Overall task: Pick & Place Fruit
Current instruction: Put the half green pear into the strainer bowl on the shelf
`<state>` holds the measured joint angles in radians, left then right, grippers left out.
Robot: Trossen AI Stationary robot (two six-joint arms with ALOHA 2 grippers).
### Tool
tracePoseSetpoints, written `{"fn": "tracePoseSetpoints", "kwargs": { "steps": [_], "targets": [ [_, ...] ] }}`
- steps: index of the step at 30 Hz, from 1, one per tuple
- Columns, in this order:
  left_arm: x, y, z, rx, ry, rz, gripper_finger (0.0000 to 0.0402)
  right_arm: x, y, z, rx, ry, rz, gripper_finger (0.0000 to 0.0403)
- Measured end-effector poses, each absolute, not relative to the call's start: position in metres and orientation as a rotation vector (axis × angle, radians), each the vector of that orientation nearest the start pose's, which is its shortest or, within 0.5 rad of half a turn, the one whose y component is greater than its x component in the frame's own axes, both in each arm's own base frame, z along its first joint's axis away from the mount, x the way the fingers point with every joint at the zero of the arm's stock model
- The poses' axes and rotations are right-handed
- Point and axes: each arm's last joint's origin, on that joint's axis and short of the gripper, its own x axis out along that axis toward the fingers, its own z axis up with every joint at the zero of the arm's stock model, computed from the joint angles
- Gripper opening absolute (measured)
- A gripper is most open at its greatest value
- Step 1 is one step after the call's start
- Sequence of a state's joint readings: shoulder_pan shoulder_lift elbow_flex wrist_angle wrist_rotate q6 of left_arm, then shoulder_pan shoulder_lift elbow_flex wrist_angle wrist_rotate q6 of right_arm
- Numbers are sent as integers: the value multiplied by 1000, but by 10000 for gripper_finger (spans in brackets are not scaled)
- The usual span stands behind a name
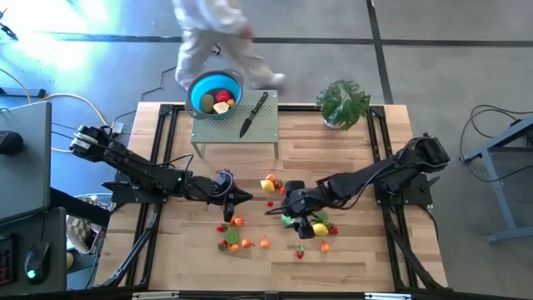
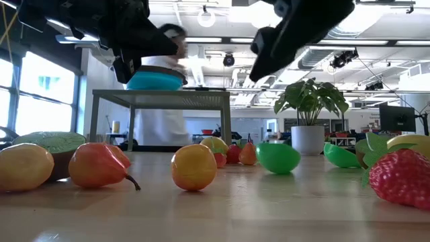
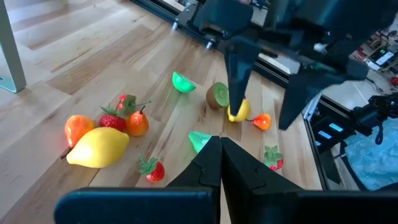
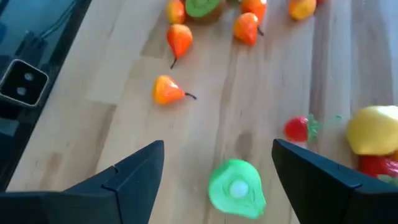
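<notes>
Now the right gripper (image 4: pixel 214 165) hovers with fingers spread wide over a small glossy green plastic fruit half (image 4: pixel 236 186) lying on the wooden table (image 4: pixel 74 124). It looks light, hard and slippery, so pinching across its rounded sides seems safest. Meanwhile the left gripper (image 3: pixel 219 146) waits nearby, fingers pressed together.

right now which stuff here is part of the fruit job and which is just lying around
Part of the job:
- scattered toy fruit
- blue bowl, some fruit already inside
- right hand, open above a green piece

Just lying about:
- knife
- potted plant
</notes>
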<state>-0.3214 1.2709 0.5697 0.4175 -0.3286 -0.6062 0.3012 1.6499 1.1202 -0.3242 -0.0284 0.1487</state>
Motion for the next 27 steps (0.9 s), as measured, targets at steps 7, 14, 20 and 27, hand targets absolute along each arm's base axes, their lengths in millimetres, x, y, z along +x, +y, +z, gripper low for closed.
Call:
{"fn": "tracePoseSetpoints", "kwargs": {
  "steps": [7,14,20,27],
  "targets": [
    [249,-73,217,-516,256,89,0,336,102,208,-3,951,238,290],
    [249,-73,217,-515,258,89,0,343,103,191,3,995,258,290],
    [249,-73,217,-515,259,89,0,346,105,169,4,1062,266,290],
    [249,-73,216,-513,264,91,0,349,104,157,-49,1091,237,290]
  ]
}}
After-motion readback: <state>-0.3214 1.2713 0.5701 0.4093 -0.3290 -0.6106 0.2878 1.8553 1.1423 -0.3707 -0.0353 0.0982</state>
